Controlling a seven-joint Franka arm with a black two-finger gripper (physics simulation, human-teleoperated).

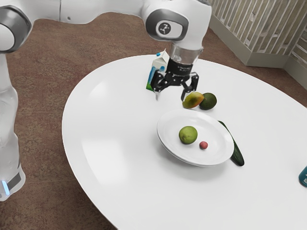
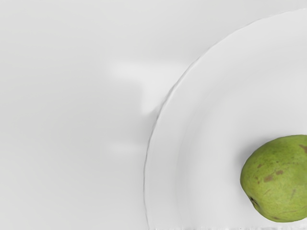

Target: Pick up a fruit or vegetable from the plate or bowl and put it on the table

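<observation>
The exterior view shows the green fruit on the plate, and the small red fruit lies near it. Either could serve our task; we judge the green fruit easier to take, because it is bigger. The plate stands on the surface. The gripper is released and empty, its two fingers well apart, and it hangs above. Around the plate lie the cucumber, the mango and the avocado; the carton stands farther away.

The wrist view also has the green fruit, well off its centre, so we think that our hand must first move across, toward the fruit. Then we should go straight down, with one finger at each side of its widest part, and take care not to press the rim or push the red fruit. As the fruit is round, it may roll; we should close slowly and evenly, then lift.
</observation>
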